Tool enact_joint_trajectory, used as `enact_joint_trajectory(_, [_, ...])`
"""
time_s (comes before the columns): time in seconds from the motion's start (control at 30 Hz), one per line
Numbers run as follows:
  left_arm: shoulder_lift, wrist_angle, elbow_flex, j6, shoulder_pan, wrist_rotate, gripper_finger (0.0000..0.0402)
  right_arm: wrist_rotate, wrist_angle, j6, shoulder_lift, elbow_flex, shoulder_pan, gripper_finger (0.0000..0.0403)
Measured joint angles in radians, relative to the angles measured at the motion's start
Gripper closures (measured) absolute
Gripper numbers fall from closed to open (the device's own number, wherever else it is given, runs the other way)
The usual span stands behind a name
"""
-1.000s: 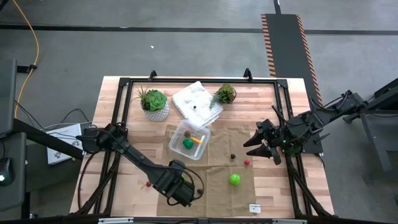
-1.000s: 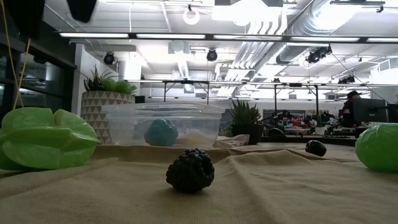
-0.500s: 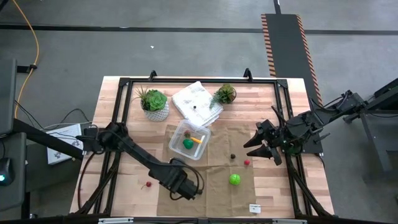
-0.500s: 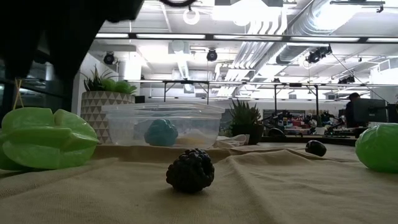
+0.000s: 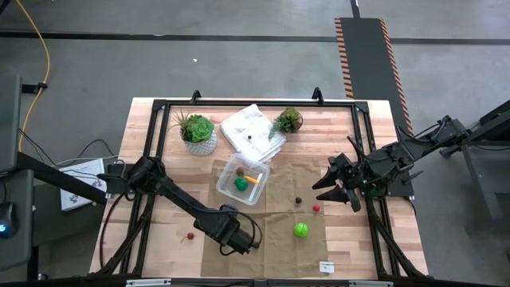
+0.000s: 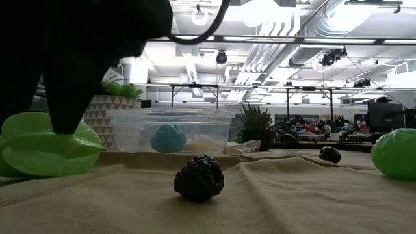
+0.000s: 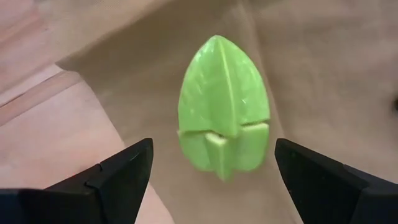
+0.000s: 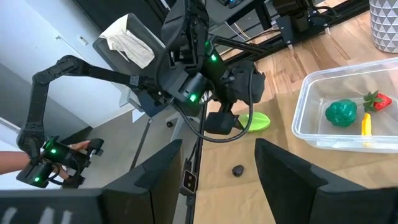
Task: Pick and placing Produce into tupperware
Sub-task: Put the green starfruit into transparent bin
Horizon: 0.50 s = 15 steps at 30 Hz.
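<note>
On a tan cloth [image 5: 275,219] over the wooden table [image 5: 143,159], left gripper [image 7: 211,163] spread wide, empty above green star fruit [image 7: 224,106], right gripper [image 5: 333,185] parted, empty, tupperware [image 5: 243,178] mid-table, open-plan workshop behind

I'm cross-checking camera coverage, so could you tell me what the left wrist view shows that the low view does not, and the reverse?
Only the left wrist view shows the left gripper open, its fingers either side of the green star fruit, plus the bare wood beside the tan cloth.

Only the low view shows the tupperware, a dark berry, a round green fruit and a potted plant.

Both show the star fruit and cloth.
</note>
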<state>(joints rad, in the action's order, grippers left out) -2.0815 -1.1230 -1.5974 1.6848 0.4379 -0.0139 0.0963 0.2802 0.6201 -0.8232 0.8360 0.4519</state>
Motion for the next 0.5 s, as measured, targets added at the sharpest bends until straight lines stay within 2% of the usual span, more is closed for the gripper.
enact_joint_trajectory(0.23, [0.0,0.099,0.054,0.006,0.0,-0.013,0.0075,0.0,0.0,0.0,0.0,0.0,0.0,0.0213])
enact_joint_trajectory(0.5, [0.0,0.105,0.072,0.02,0.0,0.009,0.0075,0.0,0.0,0.008,0.0,0.0,0.0,0.0213])
